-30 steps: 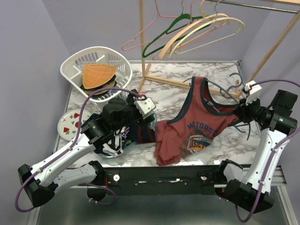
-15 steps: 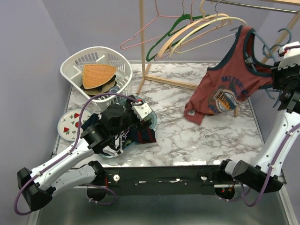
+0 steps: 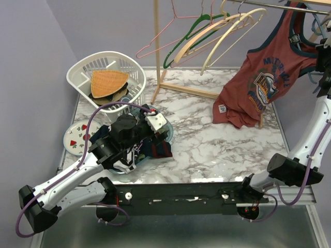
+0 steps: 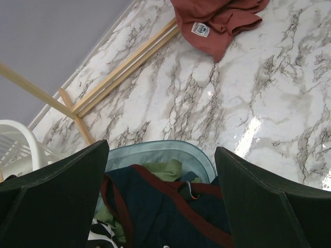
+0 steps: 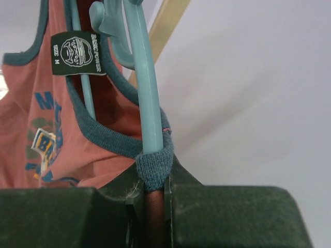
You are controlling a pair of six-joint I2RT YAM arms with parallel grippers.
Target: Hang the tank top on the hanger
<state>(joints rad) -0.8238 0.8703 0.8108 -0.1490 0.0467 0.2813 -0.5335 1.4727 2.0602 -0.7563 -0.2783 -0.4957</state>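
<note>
The maroon tank top [image 3: 264, 85] with navy trim hangs on the slate-blue hanger [image 3: 314, 23] at the top right, its hem draped on the table. My right gripper [image 3: 325, 49] holds both up near the rack's rail. In the right wrist view the jaws are shut on the hanger's arm [image 5: 146, 98] and the navy strap [image 5: 154, 165] wrapped over it; the neck label [image 5: 77, 52] shows. My left gripper [image 4: 163, 206] is open over a pale-blue bin [image 4: 155, 152] of dark clothes [image 4: 155, 206], empty.
A wooden rack [image 3: 156, 46] carries pink, green [image 3: 183, 36] and cream hangers [image 3: 227, 28]. A white basket [image 3: 106, 77] stands back left, a small plate [image 3: 77, 137] at the left. The rack's base bar [image 3: 196, 92] lies across the marble table [image 3: 217, 147].
My right arm has lifted the hanger with the tank top from low over the table up and right towards the rail. The shirt now mostly hangs. The left arm barely moved.
</note>
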